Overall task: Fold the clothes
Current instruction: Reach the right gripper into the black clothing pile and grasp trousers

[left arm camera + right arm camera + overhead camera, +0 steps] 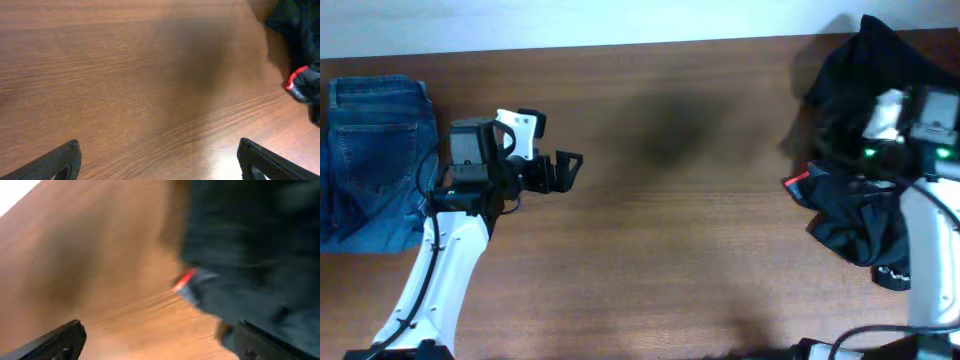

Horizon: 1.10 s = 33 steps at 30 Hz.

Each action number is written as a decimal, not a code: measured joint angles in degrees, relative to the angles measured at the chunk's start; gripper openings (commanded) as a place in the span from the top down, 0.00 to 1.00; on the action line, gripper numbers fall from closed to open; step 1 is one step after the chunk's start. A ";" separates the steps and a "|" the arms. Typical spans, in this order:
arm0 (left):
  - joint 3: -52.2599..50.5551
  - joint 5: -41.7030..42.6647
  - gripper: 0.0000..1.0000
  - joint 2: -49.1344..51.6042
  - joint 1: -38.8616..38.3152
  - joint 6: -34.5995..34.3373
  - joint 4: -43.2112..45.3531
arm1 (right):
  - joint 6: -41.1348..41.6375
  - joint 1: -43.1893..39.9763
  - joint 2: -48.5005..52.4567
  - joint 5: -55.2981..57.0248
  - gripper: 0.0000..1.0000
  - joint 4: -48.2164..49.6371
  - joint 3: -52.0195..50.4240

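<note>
Left gripper [568, 171]: jaws spread wide, holding nothing, over wooden table [700, 250], left of centre. Right gripper [160, 347]: jaws spread, nothing pinched, over black clothes [850, 215] heaped at right edge; wrist view blurred. Red-edged waistband [798, 181] shows. Blue denim jeans [375, 160] far left.

Left arm [450, 250] and right arm [925, 250] hold their jaws spread wide, empty.

clothes [850, 215]: overhead, the right arm [923, 240] covers part of the heap, so you can't count the garments. right wrist view: blurred throughout, you get only dark cloth and a red edge [184, 280]. jeans [370, 160]: cut by the left edge. left wrist view: left fingers [60, 160] cropped at the bottom, clothes cropped at the right.
</note>
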 measured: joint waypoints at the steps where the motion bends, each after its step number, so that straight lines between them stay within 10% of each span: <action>1: 0.00 0.15 0.01 0.00 0.00 0.00 0.31 | 2.27 -2.34 0.09 0.96 0.01 0.48 0.00; 17: 0.04 -9.22 0.01 0.00 -5.57 0.02 2.58 | 10.29 -9.88 7.21 13.60 0.12 15.74 0.02; 20: 0.04 -9.62 0.01 0.00 -5.62 0.02 2.05 | 10.99 -9.88 10.38 14.08 0.27 16.28 0.02; 25: 0.04 -10.27 0.01 0.00 -5.62 0.00 2.03 | 11.41 -9.92 12.74 15.10 0.96 16.28 0.02; 33: 0.04 -10.45 0.01 0.00 -5.62 0.02 2.40 | 8.41 -9.70 12.74 14.27 0.96 12.55 2.29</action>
